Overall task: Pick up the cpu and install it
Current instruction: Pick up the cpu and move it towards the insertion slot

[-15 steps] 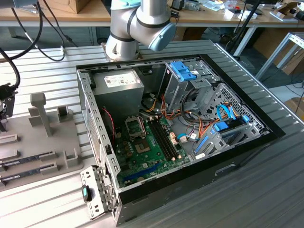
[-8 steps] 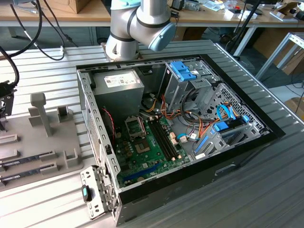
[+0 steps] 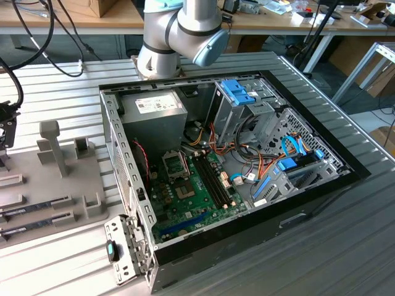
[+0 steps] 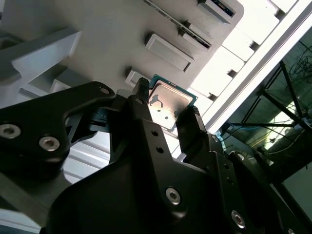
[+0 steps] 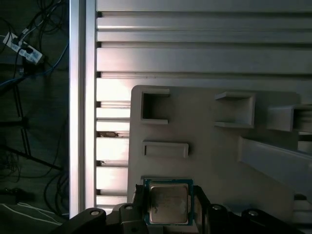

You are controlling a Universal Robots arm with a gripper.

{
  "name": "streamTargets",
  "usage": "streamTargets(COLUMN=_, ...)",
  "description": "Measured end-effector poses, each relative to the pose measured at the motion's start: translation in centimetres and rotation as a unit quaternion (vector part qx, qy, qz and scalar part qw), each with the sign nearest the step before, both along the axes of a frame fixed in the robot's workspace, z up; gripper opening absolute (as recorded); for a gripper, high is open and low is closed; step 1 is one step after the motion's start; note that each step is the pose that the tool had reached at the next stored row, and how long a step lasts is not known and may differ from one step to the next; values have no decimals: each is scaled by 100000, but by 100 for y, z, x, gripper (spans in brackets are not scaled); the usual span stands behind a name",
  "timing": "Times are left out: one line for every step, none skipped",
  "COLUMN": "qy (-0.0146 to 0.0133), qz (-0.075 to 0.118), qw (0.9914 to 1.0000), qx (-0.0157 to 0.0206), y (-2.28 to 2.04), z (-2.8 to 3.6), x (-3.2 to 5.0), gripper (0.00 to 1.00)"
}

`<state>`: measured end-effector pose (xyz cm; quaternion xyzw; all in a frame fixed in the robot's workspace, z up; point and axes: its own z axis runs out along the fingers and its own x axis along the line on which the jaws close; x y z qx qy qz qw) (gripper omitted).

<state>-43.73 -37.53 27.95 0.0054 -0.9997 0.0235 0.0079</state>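
The pick-up step is in hand: in both wrist views the gripper [image 4: 165,111] has its two fingers closed against opposite edges of the cpu [image 5: 168,204], silver top up, at the near edge of the grey fixture tray [image 5: 219,161]. The tray sits to the exterior view's left of the open computer case [image 3: 308,203], well apart from the motherboard socket [image 3: 174,165]. Judging by the thin-edge hold, the next move calls for a level, steady lift.
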Motion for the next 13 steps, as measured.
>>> streamTargets(qy=-2, qz=2, qw=100000, qx=0, y=0, z=7, x=0, gripper=47)
streamTargets(qy=-1, qz=0, qw=100000, qx=-1, y=0, z=16, x=0, gripper=47)
streamTargets(qy=0, qz=1, qw=100000, qx=1, y=0, z=23, x=0, gripper=47)
streamTargets(qy=-3, qz=0, qw=100000, qx=2, y=0, z=31, x=0, gripper=47)
streamTargets(qy=-2, qz=0, qw=100000, qx=-1, y=0, z=39, x=0, gripper=47)
streamTargets(qy=-2, qz=0, qw=100000, qx=-2, y=0, z=49, x=0, gripper=47)
streamTargets(qy=0, qz=0, qw=100000, qx=-2, y=0, z=56, x=0, gripper=47)
streamTargets(qy=0, qz=-1, qw=100000, qx=0, y=0, z=65, x=0, gripper=47)
streamTargets(qy=-3, qz=-1, qw=100000, qx=0, y=0, z=79, x=0, gripper=47)
streamTargets(qy=-2, qz=0, qw=100000, qx=1, y=0, z=87, x=0, gripper=47)
streamTargets(qy=-5, qz=-1, qw=100000, qx=1, y=0, z=98, x=0, gripper=47)
streamTargets(qy=0, qz=-1, qw=100000, qx=-1, y=0, z=112, x=0, gripper=47)
streamTargets(qy=-1, qz=0, qw=100000, qx=-1, y=0, z=121, x=0, gripper=47)
